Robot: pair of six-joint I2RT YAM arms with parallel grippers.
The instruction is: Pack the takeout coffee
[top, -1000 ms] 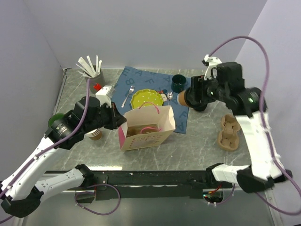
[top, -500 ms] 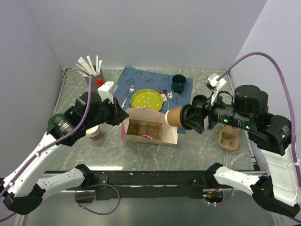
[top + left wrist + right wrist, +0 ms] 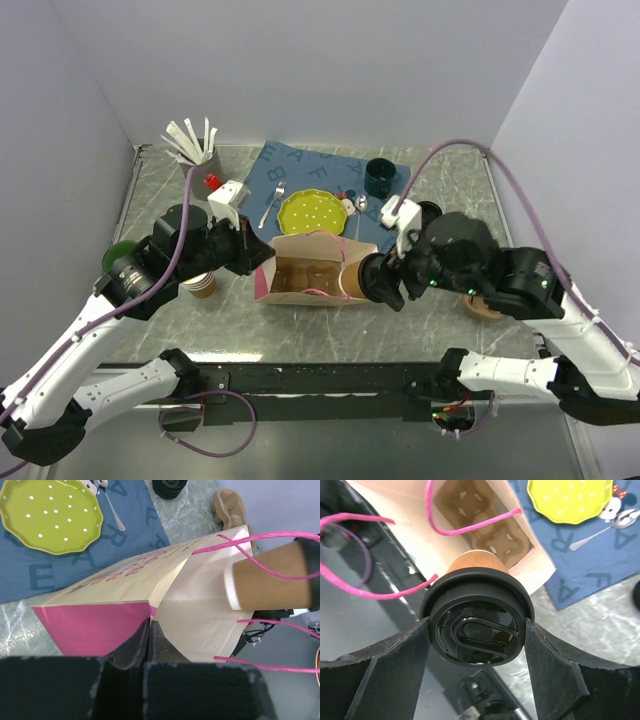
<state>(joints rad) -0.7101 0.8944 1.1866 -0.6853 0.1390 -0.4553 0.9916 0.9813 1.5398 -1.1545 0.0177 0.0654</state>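
Observation:
The takeout coffee (image 3: 352,281), a tan paper cup with a black lid (image 3: 477,630), lies sideways with its base poking into the mouth of the cream-and-pink paper bag (image 3: 312,268). My right gripper (image 3: 476,630) is shut on it, one finger at each side of the lid. A brown cup carrier (image 3: 487,527) sits inside the bag. My left gripper (image 3: 149,624) is shut on the bag's left edge, where the pink side (image 3: 95,625) meets the cream panel, and holds it open. In the left wrist view the cup (image 3: 270,577) passes between the pink handles.
A yellow dotted plate (image 3: 311,209), a spoon (image 3: 271,205) and a dark green mug (image 3: 379,177) rest on the blue mat behind the bag. Stacked beige cups (image 3: 203,285) stand under the left arm. A utensil holder (image 3: 196,155) is at back left, a second carrier (image 3: 481,303) at right.
The right arm has swung from the back right down to the bag's mouth, carrying the coffee and turning it sideways. The bag has tilted a little so its opening shows more.

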